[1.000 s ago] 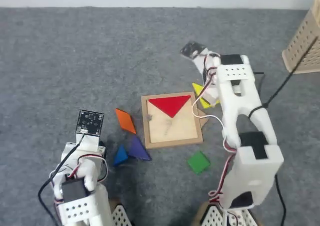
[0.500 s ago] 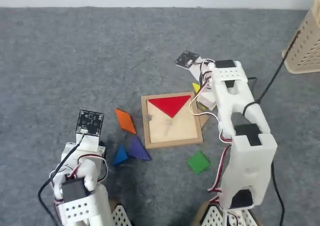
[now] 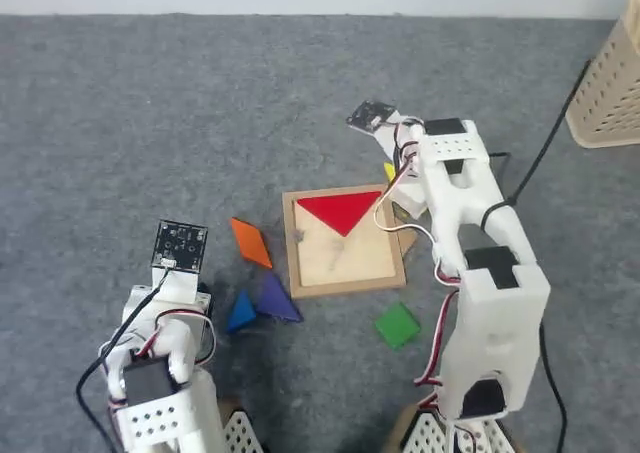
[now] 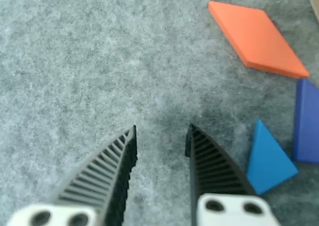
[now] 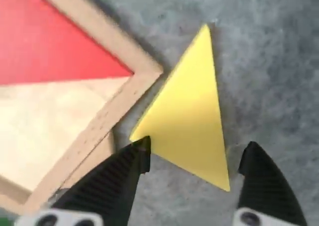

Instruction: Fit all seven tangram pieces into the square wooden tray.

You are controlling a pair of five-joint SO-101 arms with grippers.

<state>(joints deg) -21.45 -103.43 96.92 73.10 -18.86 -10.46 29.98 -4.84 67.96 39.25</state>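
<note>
The square wooden tray (image 3: 346,287) lies mid-table with a red triangle (image 3: 340,211) in its far part. On the carpet to its left are an orange parallelogram (image 3: 251,242), a blue triangle (image 3: 239,313) and a purple triangle (image 3: 275,298). A green square (image 3: 398,325) sits near the tray's front right corner. My right gripper (image 5: 197,151) is open just outside the tray's far right corner, one finger on each side of the yellow triangle (image 5: 192,116), which lies just clear of the tray rim (image 5: 114,106). My left gripper (image 4: 162,136) is open over bare carpet, short of the orange parallelogram (image 4: 256,39) and blue triangle (image 4: 266,158).
A perforated wooden box (image 3: 608,83) stands at the far right edge. The right arm (image 3: 470,223) and its cables run along the tray's right side. Grey carpet stretches free across the far and left parts of the table.
The right arm has come down at the tray's far right corner, covering most of the yellow triangle in the high view. The left arm and the other pieces have not moved.
</note>
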